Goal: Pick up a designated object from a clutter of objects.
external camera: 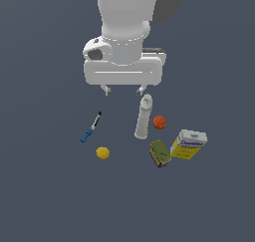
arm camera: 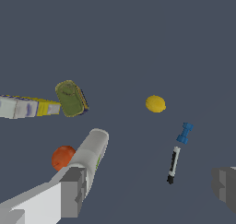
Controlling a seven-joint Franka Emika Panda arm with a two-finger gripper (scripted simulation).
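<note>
The rectangular carton box with a yellow lower body and a white top with blue lettering (external camera: 189,144) lies on the plain dark grey tabletop (external camera: 50,196), farthest toward the exterior view's right of all the items. Just beside it, toward the exterior view's left, sits the small green-yellow tin (external camera: 160,153), tilted. Beyond the tin lies the round orange-red ball (external camera: 159,122), close beside the tall white plastic bottle (external camera: 143,118). Well apart, toward the exterior view's left, lie the yellow lemon (external camera: 102,153), a small blue dumbbell-shaped object and the marker with a white barrel and black tip (external camera: 91,127).

The white robot arm's claw (external camera: 123,90) hangs above the clutter, over the gap between marker and bottle, its two fingers spread apart and holding nothing, touching no item.
</note>
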